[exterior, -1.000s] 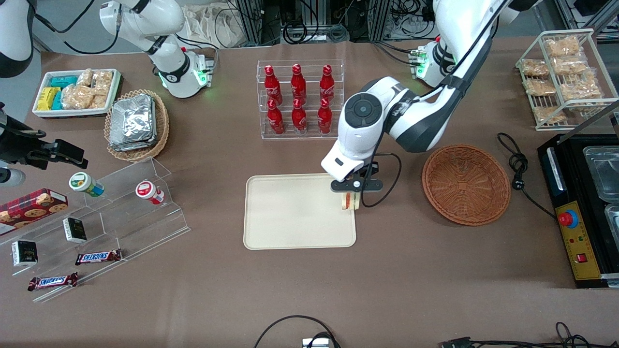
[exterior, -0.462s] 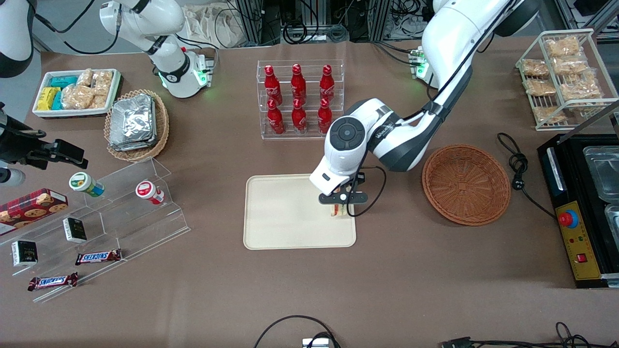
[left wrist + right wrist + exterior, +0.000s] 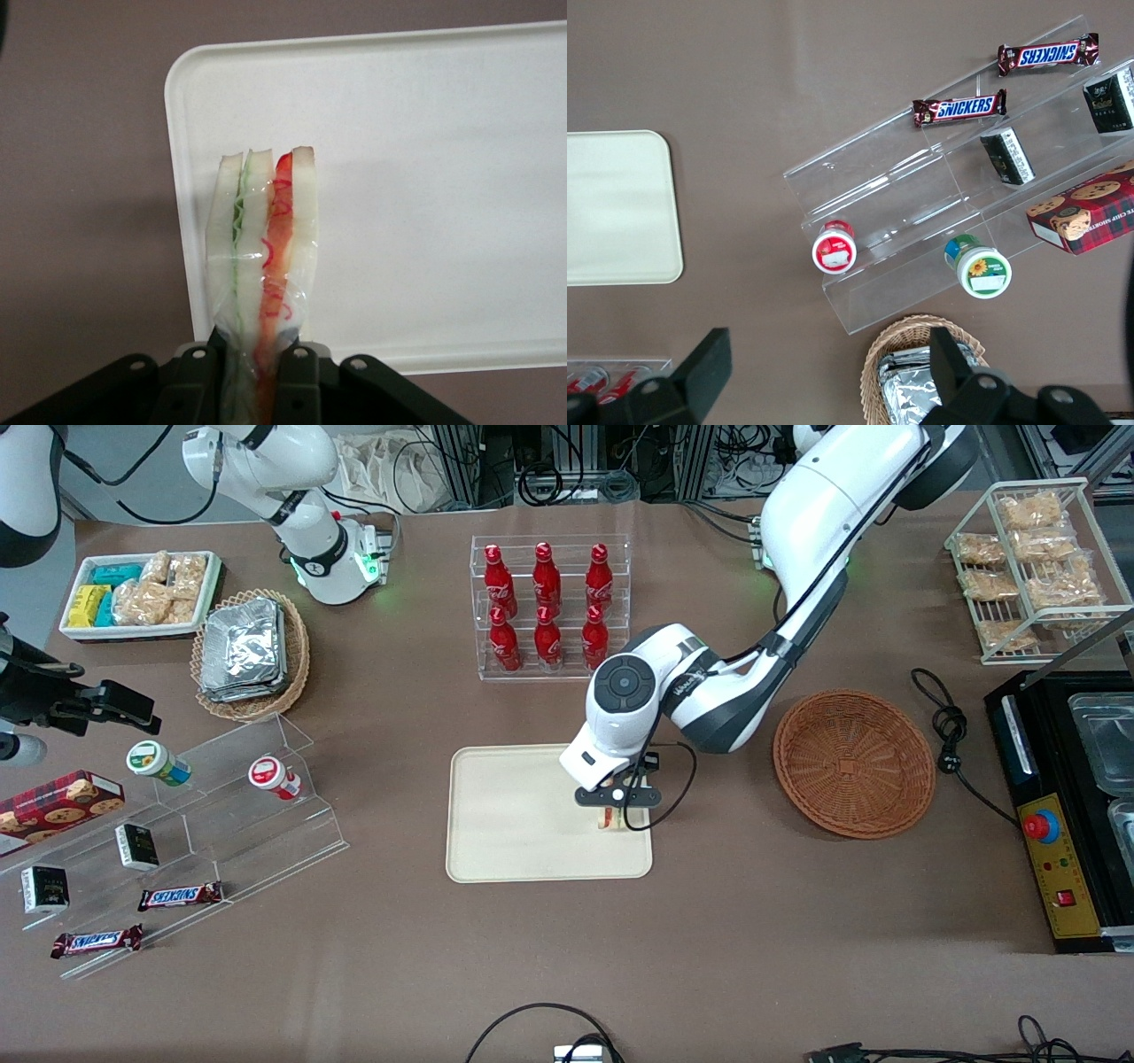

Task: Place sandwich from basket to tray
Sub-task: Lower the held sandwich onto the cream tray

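My left gripper (image 3: 613,815) hangs low over the cream tray (image 3: 514,841), near the tray's edge that faces the basket. It is shut on the sandwich (image 3: 264,257), a clear-wrapped wedge of white bread with green and red filling, clamped between the black fingers (image 3: 299,381). In the front view only a sliver of the sandwich (image 3: 608,819) shows under the gripper. The reddish-brown wicker basket (image 3: 854,763) sits empty beside the tray, toward the working arm's end of the table. The tray (image 3: 425,177) lies directly under the sandwich in the left wrist view.
A clear rack of red bottles (image 3: 549,607) stands farther from the front camera than the tray. A clear stepped shelf (image 3: 204,815) with snacks, a tan basket of foil packets (image 3: 250,654) and a white snack bin (image 3: 142,593) lie toward the parked arm's end. A black machine (image 3: 1063,806) is past the basket.
The gripper has carried the sandwich from the tray's basket-side edge further in over the tray, and it has come lower toward the tray's surface.
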